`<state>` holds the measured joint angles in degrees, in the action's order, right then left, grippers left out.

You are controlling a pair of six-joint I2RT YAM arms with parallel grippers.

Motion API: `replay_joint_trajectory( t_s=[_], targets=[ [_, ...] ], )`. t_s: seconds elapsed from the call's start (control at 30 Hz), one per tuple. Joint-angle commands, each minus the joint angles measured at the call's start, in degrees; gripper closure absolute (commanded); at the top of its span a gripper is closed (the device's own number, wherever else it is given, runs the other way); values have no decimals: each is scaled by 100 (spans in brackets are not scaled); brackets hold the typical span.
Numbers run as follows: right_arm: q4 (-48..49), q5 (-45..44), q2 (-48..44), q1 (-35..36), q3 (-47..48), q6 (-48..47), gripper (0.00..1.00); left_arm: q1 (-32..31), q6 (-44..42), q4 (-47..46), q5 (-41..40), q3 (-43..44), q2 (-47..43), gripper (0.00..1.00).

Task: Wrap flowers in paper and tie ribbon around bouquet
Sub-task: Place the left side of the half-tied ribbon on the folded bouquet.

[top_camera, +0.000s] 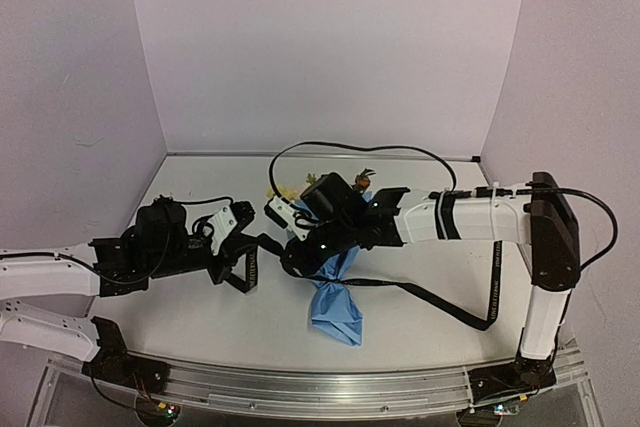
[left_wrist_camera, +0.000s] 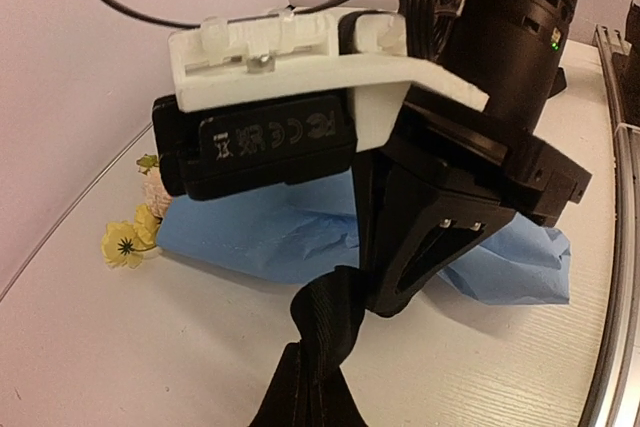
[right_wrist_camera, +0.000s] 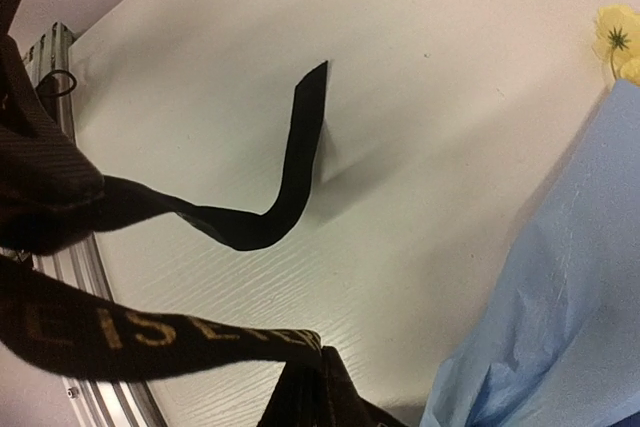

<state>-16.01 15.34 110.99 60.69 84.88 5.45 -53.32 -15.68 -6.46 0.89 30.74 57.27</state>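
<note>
Bouquet [top_camera: 335,299] during the tying step, as judged from the layout. It lies on the surface [top_camera: 200,332] directly beneath the right end effector [left_wrist_camera: 386,299]. Its light-blue paper [left_wrist_camera: 250,237] is drawn to a narrow waist under that end effector and flares out on the near side. The flowers [left_wrist_camera: 122,243] project from the paper's opposite end, beyond the end effector. The ribbon [right_wrist_camera: 150,335] spans the short gap between the right end effector and the left end effector [top_camera: 238,259], with one twist visible midway. Both end effectors have their jaws fully closed, and each appears to pinch the ribbon. A short free end hangs beside the left end effector. A long tail trails from the waist across the surface and passes beneath the right arm [top_camera: 545,237]. Whether a loop or knot already encircles the waist cannot be told. Likely hazards:
- Pulling the two end effectors apart may drag the light bouquet sideways or let the thin paper unroll.
- The twist may lock in, so that the ribbon ropes rather than lying flat.
- The short end may slip through the jaws.
- The long tail may snag on the arm and jerk the knot loose.
</note>
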Motion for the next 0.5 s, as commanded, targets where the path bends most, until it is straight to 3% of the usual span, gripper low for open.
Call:
replay_joint_trajectory(
  t_s=[0.0, 0.47],
  targets=[
    [104, -315, -623, 26, -358, 33, 100, -20, -103, -244, -32, 215, 255, 100],
    [134, -1040, -2256, 25, -2334, 265, 100, -132, -578, -724, 941, 1083, 1908, 100]
  ],
)
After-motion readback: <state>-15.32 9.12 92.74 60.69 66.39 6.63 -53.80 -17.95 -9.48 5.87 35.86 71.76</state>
